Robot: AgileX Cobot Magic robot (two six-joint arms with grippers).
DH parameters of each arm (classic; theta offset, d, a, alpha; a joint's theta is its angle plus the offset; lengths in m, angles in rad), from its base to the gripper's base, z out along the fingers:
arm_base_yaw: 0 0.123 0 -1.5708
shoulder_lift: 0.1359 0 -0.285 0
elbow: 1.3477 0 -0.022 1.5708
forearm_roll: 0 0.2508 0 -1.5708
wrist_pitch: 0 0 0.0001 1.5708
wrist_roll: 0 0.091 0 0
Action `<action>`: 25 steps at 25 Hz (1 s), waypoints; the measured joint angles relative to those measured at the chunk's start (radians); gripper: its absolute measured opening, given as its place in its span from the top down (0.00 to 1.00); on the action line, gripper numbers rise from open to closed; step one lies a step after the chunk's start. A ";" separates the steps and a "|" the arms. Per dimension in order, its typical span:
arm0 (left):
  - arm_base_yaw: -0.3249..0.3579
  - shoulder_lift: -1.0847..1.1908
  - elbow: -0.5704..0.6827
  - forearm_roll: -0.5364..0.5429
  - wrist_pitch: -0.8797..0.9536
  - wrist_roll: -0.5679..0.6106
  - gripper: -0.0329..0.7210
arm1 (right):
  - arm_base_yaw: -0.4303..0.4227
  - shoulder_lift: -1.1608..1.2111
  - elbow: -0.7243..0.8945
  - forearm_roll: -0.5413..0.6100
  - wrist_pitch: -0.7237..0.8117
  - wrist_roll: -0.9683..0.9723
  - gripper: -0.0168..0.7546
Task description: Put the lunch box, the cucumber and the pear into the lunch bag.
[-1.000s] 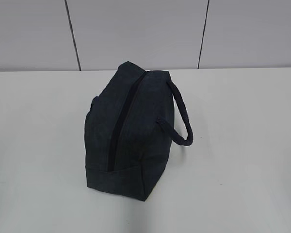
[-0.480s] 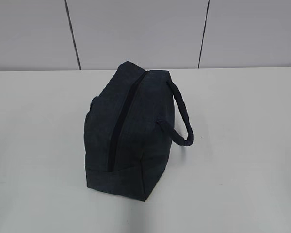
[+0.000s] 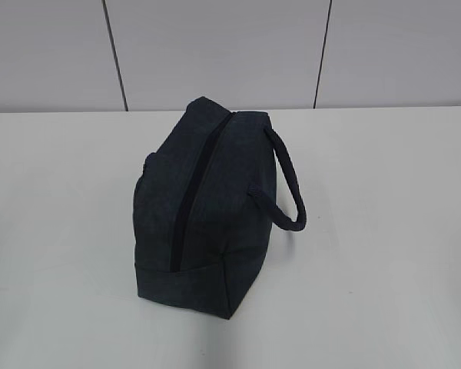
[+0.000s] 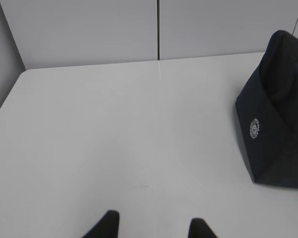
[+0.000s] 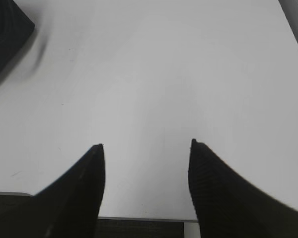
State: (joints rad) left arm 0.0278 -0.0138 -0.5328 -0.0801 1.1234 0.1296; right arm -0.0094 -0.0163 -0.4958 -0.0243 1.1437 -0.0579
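The dark navy lunch bag stands in the middle of the white table, its long zipper closed along the top and its padded loop handle hanging to the right. The left wrist view shows one end of the lunch bag at the right edge, with a small round white logo. A corner of the lunch bag shows top left in the right wrist view. My left gripper is open over bare table, far from the bag. My right gripper is open, nothing between its fingers. The lunch box, cucumber and pear are out of view.
The white table runs back to a grey panelled wall. Its left edge and rounded corner show in the left wrist view. The table's near edge lies just under my right gripper.
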 joint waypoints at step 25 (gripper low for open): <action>0.000 0.000 0.000 0.000 0.000 0.000 0.64 | 0.000 0.000 0.000 0.000 0.000 0.000 0.41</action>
State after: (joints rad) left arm 0.0278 -0.0138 -0.5328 -0.0801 1.1234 0.1296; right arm -0.0094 -0.0163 -0.4958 -0.0243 1.1437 -0.0579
